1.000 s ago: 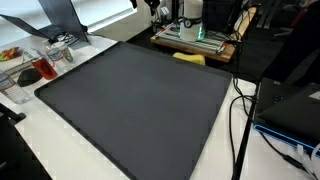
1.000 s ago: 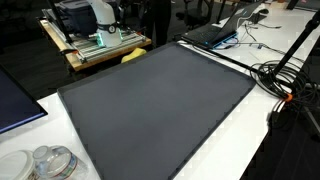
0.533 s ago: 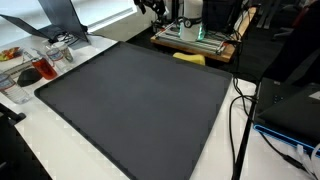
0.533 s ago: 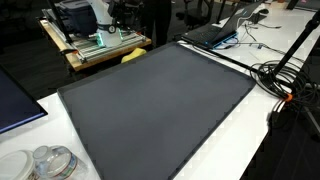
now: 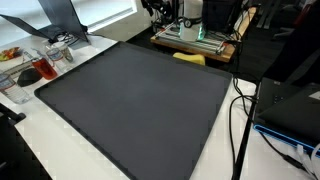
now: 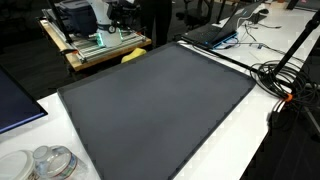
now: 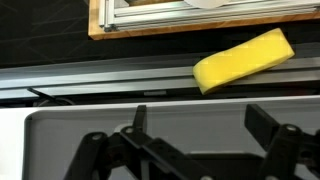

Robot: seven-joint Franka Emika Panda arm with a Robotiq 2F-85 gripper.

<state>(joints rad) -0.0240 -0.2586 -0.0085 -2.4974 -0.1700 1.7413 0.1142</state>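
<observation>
My gripper [image 7: 200, 125] is open and empty, its two black fingers spread wide. It hangs high at the far edge of a large dark mat [image 5: 140, 100], which also shows in the exterior view [image 6: 160, 100]. The gripper shows small at the top in both exterior views [image 5: 157, 8] [image 6: 120, 10]. A yellow sponge [image 7: 245, 60] lies just beyond the mat's far edge, ahead of the fingers and apart from them. It shows in both exterior views [image 5: 189, 58] [image 6: 133, 56].
A wooden board [image 7: 150, 25] with a machine on it [image 6: 95, 50] stands behind the sponge. Clear plastic containers [image 5: 40, 65] sit beside the mat. A laptop [image 6: 215, 32] and black cables [image 6: 285, 80] lie along another side.
The gripper has shifted sideways and down at the far edge of the mat. Nothing else has moved.
</observation>
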